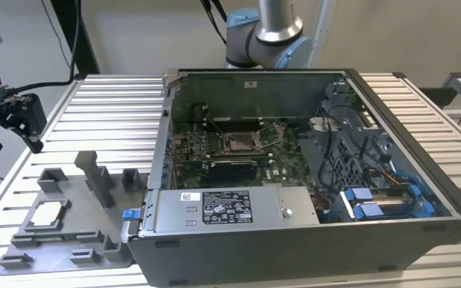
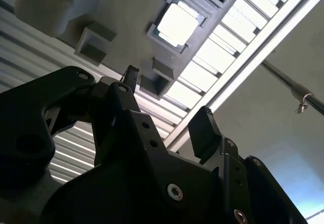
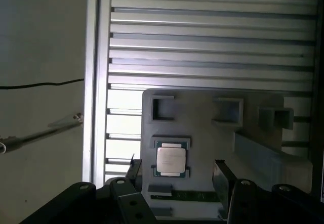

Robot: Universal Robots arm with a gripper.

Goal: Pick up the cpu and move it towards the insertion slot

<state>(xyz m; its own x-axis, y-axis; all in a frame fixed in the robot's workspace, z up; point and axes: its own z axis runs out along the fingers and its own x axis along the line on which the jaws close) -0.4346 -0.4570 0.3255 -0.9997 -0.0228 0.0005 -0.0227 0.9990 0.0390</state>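
**Tool (image 3: 177, 168) open over the cpu (image 3: 170, 161)**

Its fingers (image 3: 221, 181) are spread wide and hold nothing. The cpu lies flat in the grey tray's (image 3: 202, 133) pocket, seen between the fingers in the first wrist view. The insertion slot (image 1: 240, 142) is well apart, inside the computer case (image 1: 295, 246). We judge this the approach; grasping calls for squaring onto the chip's edges.

Tool (image 2: 168, 105), jaws wide apart, nothing between them, in both wrist views.
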